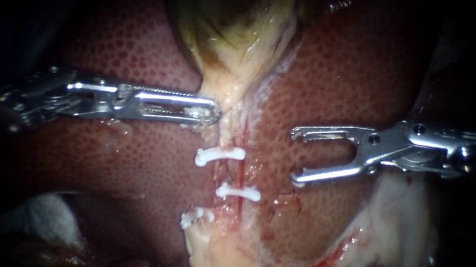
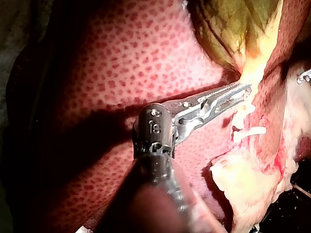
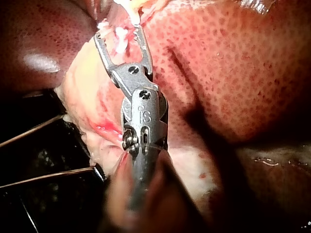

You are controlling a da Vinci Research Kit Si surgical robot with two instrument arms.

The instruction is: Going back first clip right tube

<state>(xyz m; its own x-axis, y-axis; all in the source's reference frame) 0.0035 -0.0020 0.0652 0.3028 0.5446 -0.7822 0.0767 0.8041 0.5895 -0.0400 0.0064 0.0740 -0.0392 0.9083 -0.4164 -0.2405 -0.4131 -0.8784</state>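
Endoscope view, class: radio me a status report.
Left instrument shut on pale tissue. Right instrument open, empty, clear of clips. Three white clips in place. Clipped strand in between.

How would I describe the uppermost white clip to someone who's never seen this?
Find the yellow-green gallbladder lying on the red liver and follow its pale strand of tissue downward. Three white clips cross that strand. The uppermost clip is the one just under the tip of the left instrument.
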